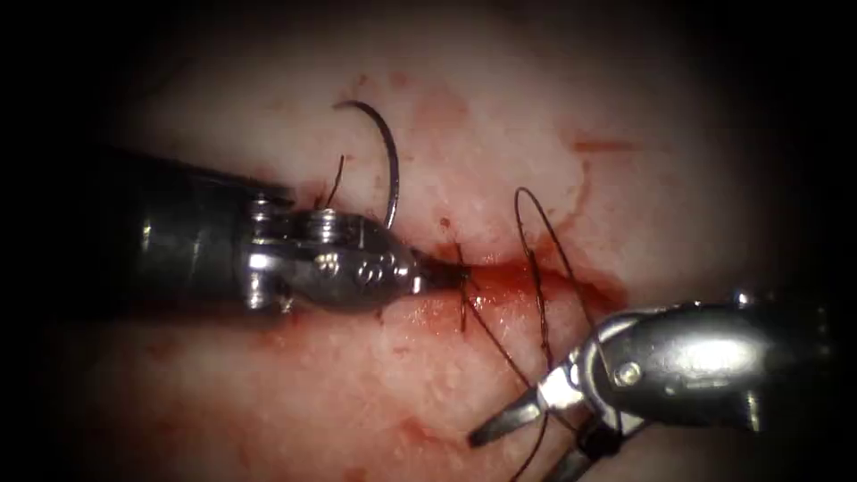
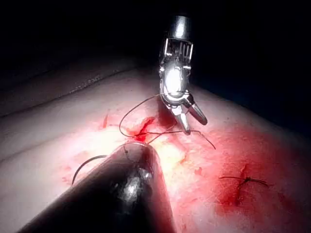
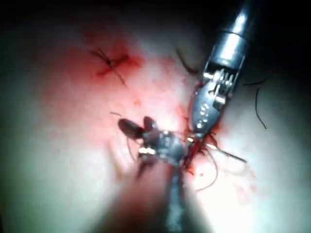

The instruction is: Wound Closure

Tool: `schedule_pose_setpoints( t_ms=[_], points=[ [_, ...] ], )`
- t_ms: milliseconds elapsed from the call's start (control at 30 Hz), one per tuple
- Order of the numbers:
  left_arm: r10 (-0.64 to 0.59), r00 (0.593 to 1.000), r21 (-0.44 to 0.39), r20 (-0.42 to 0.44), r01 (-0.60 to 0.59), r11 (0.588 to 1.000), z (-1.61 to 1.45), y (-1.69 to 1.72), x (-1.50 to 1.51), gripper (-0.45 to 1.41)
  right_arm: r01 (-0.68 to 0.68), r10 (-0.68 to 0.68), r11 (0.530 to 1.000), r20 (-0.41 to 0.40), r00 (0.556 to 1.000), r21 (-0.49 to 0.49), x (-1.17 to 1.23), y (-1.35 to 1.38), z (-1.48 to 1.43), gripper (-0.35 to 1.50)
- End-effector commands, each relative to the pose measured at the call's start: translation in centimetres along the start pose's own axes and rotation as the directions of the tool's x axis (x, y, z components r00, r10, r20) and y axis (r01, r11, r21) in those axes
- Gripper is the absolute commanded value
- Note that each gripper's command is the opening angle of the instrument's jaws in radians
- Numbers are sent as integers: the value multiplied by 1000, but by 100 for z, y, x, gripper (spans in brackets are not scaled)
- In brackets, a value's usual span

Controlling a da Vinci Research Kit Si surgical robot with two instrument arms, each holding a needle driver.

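The left gripper (image 1: 451, 275) clamps the dark thread (image 1: 536, 268) at the red-stained cut (image 1: 536, 278) in the pale pork tissue (image 1: 500, 134). The right gripper (image 1: 518, 442) hangs released, holding nothing. The thin curved steel needle (image 1: 386, 152) lies free on the far tissue, suggesting knot work; regrasping needs care

A finished dark-thread stitch with short cut ends (image 2: 247, 182) lies in a patch of red fluid (image 2: 227, 200)

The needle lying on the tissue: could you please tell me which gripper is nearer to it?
Left. The left gripper lies just below the needle, at the cut; the right gripper sits open, farther off across the cut.
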Motion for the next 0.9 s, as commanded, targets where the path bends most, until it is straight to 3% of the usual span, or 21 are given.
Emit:
schedule_pose_setpoints(
  t_ms=[33, 367, 433, 467, 500, 633, 800, 900],
  points=[
    [2, 1000, 0, 5, -2, 1000, 9, 1, 1, -45, -4, 3, 1000, 18, 1000, 7, -6, 4, 13, 56],
    [10, 1000, -10, 15, -10, 1000, 12, 7, 1, -45, -16, 13, 1000, 125, 992, 18, -33, 5, 38, 46],
    [12, 1000, -11, 13, -12, 1000, 11, 8, 1, -45, -21, 18, 1000, 147, 989, 20, -37, 5, 42, 22],
    [13, 1000, -12, 13, -13, 1000, 11, 9, 1, -45, -22, 17, 999, 153, 988, 32, -38, 5, 43, -16],
    [14, 1000, -12, 12, -14, 1000, 10, 10, 2, -45, -23, 16, 999, 165, 986, 45, -39, 5, 43, -35],
    [12, 1000, -17, 9, -12, 1000, 7, 15, 1, -45, -27, 14, 997, 174, 985, 69, -36, 6, 38, -35],
    [18, 1000, -14, 12, -18, 1000, 1, 25, 3, -45, -47, 42, 999, 168, 985, 27, -30, 10, 25, -35],
    [24, 1000, -15, 13, -24, 1000, -5, 36, 3, -45, -58, 60, 998, 95, 994, -24, -26, 15, 9, -35]
  ],
)
